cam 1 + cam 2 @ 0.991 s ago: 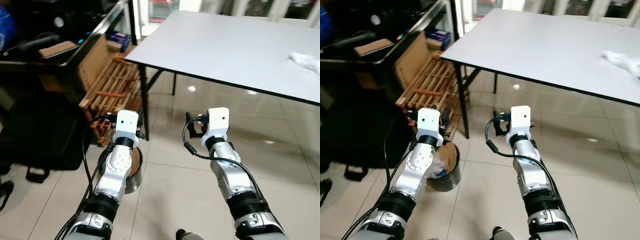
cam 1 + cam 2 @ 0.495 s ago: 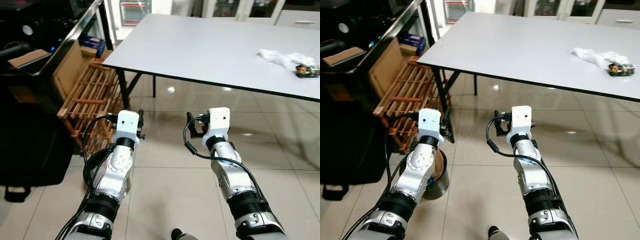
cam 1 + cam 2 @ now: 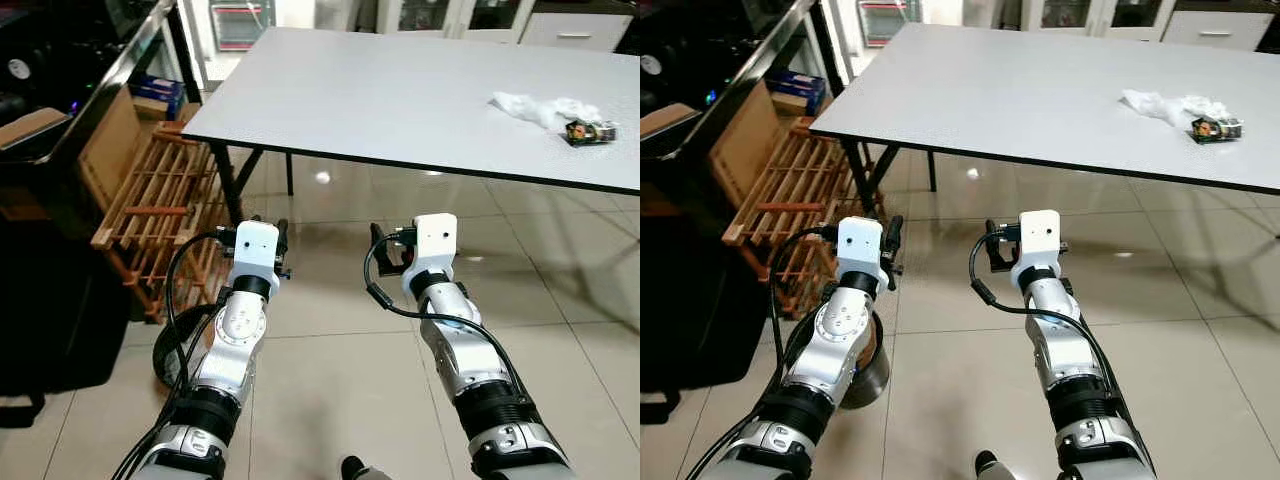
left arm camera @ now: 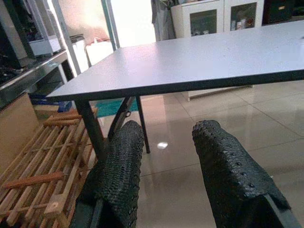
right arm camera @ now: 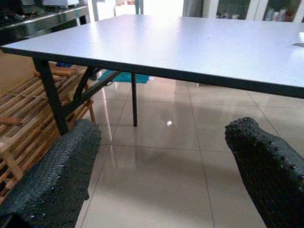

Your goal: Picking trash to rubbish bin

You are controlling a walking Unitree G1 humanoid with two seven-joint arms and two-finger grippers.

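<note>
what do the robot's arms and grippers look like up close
Both arms are jointed silver metal with black collars near the base. Each wrist carries a white boxy camera housing, with black cables looping alongside. The left gripper and right gripper each have two thick black fingers with a bumpy, dotted rubber texture.

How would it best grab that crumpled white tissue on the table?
Probably from above, pinching the raised middle of the crumpled white tissue. It lies low and flat on the grey table, offering no side edge. Approaching from the left side also avoids the small dark wrapper at its near-right end. Both end effectors are open.
</note>
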